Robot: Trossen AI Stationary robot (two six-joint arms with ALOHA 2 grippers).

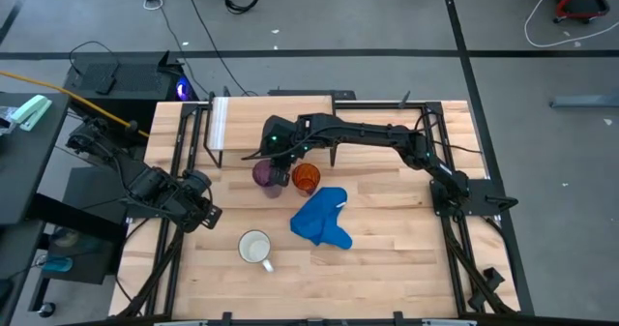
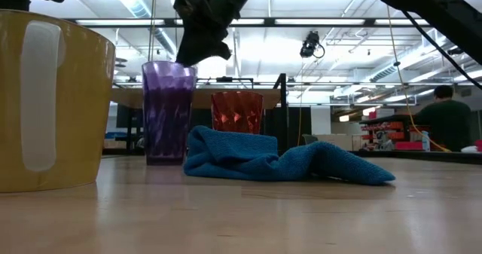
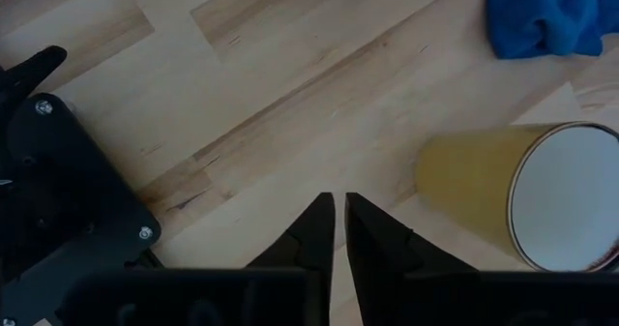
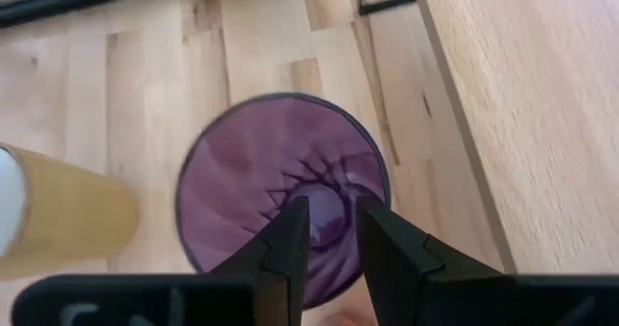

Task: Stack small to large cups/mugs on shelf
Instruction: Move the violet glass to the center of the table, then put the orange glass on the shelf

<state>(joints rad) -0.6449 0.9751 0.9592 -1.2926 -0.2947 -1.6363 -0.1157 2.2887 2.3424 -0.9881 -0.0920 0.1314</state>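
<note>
The purple tumbler (image 1: pixel 265 174) stands upright on the table just in front of the shelf (image 1: pixel 276 123), with the orange cup (image 1: pixel 307 178) upright beside it on the right. My right gripper (image 4: pixel 334 234) hangs open just above the tumbler's mouth (image 4: pixel 261 171), fingers pointing down. In the low view its fingertips (image 2: pixel 197 56) show a little above the rim. The mug (image 1: pixel 255 248), yellow outside and white inside, stands upright near the front. My left gripper (image 3: pixel 340 215) hovers shut to the mug's left (image 3: pixel 542 200), holding nothing.
A crumpled blue cloth (image 1: pixel 321 220) lies on the table between the orange cup and the mug. Black frame rails (image 1: pixel 174 171) run along the table's left and right sides. A person (image 2: pixel 444 111) stands in the room far behind.
</note>
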